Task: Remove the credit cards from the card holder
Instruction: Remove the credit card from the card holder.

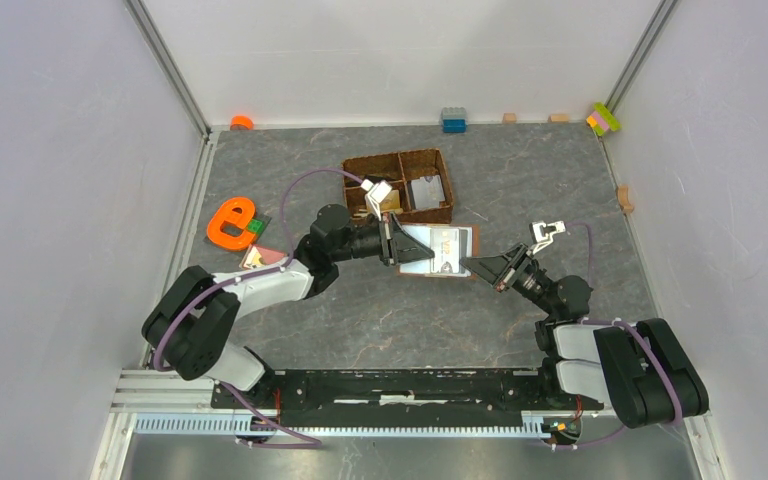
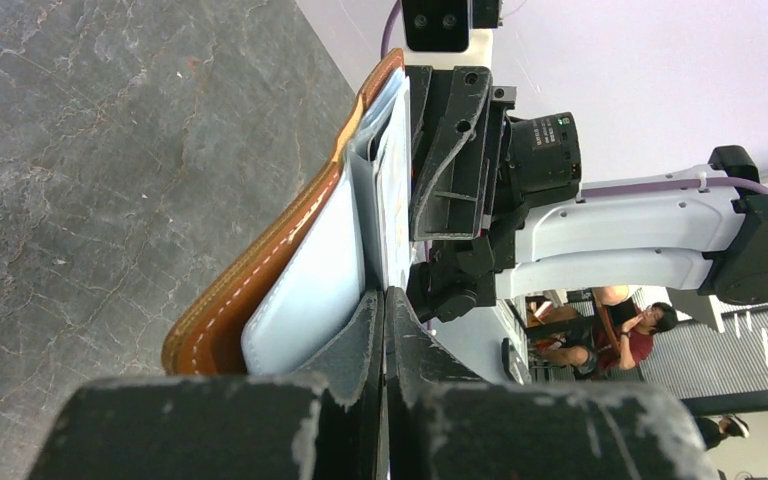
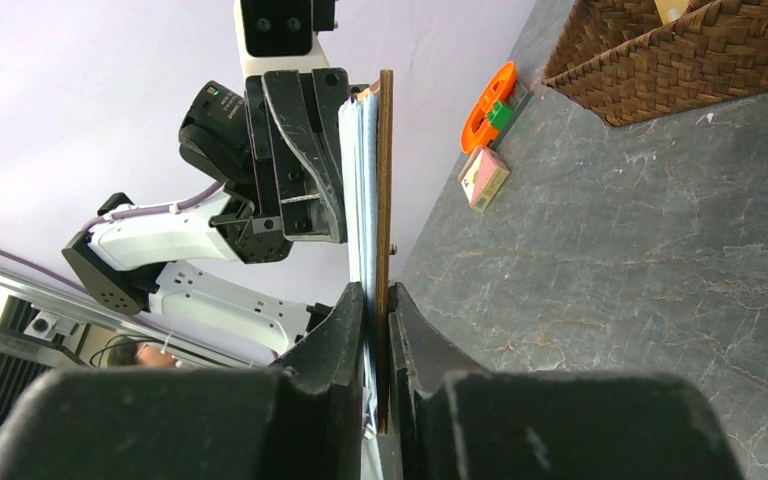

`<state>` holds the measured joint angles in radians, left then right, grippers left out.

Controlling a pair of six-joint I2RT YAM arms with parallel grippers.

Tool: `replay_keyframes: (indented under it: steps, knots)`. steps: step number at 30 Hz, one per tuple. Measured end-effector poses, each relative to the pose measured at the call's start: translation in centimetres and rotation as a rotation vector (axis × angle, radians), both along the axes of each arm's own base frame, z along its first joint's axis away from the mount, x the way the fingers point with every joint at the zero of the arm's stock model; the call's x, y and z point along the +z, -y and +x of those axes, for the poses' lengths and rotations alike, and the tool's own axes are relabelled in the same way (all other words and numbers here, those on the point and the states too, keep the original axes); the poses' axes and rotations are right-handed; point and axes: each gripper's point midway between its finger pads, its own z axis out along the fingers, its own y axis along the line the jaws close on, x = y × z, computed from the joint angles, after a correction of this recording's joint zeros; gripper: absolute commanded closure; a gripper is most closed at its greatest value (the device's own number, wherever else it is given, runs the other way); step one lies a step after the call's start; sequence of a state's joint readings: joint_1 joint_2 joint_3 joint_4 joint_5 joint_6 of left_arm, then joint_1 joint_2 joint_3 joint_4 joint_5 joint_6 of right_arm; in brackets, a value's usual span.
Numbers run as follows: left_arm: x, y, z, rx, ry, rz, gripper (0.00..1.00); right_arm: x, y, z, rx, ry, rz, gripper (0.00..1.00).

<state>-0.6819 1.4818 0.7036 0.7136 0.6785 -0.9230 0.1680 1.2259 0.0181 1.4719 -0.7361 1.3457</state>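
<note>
The left end effector (image 2: 382,300) fills the bottom of its own wrist view, its dark fingers (image 2: 355,345) pressed together on a thin pale sheet. The sheet sits innermost in the card holder (image 2: 260,270), inside the grey-blue pocket and the brown cover. It is most likely the pale card (image 2: 394,180), though the frames do not rule out the lip of a pocket. The right end effector (image 3: 378,295) is clamped on the opposite edge, pinching the brown cover and the pale lining together.

From above, the card holder (image 1: 440,250) hangs spread open between the two arms, off the bench (image 1: 380,310) and just in front of the woven basket (image 1: 397,187).

The step in hand looks like drawing the card out sideways. To do it well, the right arm should stay fixed as the anchor while the left pulls straight along the plane of the pocket, away from the fold. Any twist would jam the card against the stitching or bend it. The pull should be slow, since a pinch this thin on a slick card could slip. If the whole holder follows the pull, the right arm's grip needs tightening first.
</note>
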Motion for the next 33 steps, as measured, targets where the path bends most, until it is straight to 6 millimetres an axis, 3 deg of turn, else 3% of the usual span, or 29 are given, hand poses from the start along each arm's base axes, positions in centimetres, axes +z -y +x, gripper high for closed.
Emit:
replay_keyframes:
  steps: [30, 33]
  knots:
    - [0.4, -1.4, 0.9, 0.066, 0.008, -0.008, 0.98, -0.2, 0.5, 0.3, -0.022, -0.007, 0.001, 0.93]
    - [0.5, -1.3, 0.8, 0.059, 0.006, -0.019, 0.89, -0.2, 0.5, 0.3, -0.022, -0.007, 0.0, 0.93]
